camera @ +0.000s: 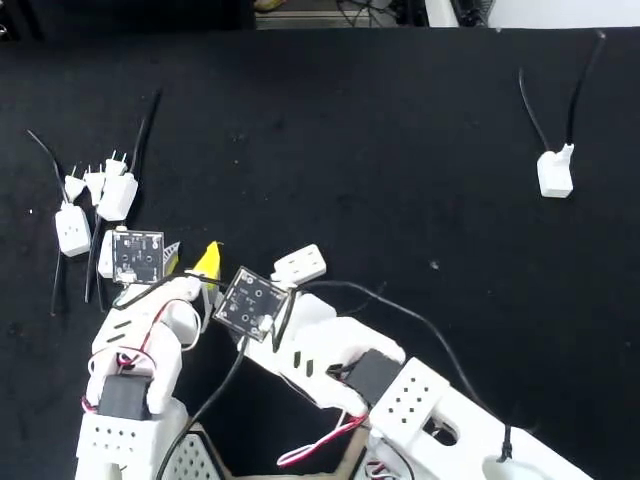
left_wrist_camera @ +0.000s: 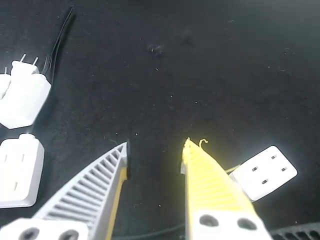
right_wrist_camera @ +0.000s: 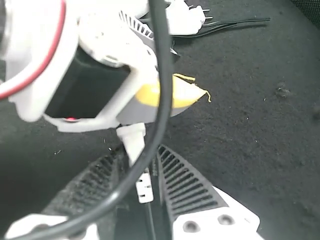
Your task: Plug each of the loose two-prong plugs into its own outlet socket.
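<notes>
Black, lint-flecked worktop [camera: 400, 150], cables [camera: 365, 12] beyond its far edge; left claw [left_wrist_camera: 156, 145] partly open above it, right claw [right_wrist_camera: 140, 161] pinching a white outlet socket [right_wrist_camera: 144, 189].

A table [camera: 400, 150] covered in black cloth is shown. Near its left side, white plugs [camera: 108, 185] with thin black cables [camera: 140, 125] are laid beside a white socket block [camera: 72, 230]. A second socket block [camera: 300, 265] is seen near the middle, and a corded white block [camera: 555, 172] far to the right.
</notes>
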Robot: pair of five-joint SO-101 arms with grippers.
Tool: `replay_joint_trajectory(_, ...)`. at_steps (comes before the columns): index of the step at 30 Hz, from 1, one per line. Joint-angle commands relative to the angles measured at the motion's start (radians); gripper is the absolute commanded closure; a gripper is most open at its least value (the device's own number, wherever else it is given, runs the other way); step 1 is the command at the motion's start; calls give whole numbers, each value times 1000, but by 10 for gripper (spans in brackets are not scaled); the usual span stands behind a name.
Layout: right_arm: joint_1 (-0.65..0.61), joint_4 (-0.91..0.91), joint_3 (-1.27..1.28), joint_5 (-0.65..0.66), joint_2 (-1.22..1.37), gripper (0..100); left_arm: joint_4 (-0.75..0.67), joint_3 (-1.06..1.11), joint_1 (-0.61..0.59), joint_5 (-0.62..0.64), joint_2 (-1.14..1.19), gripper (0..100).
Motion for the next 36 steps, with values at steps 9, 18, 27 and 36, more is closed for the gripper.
replay_joint_trajectory(9, -8, 25, 25, -12, -249, 988, 6, 21, -90, -9, 9, 816)
replay_joint_trajectory(18, -5, 25, 70, -9, -206, 988, 6, 18, -96, -5, 9, 816)
replay_joint_trajectory(27, 68, 32, 18, -17, 15, 986, -6, 1, -197, -2, 9, 816)
replay_joint_trajectory(36, 68, 28, -275, -18, 568, 870, -75, -16, -449, 0, 9, 816)
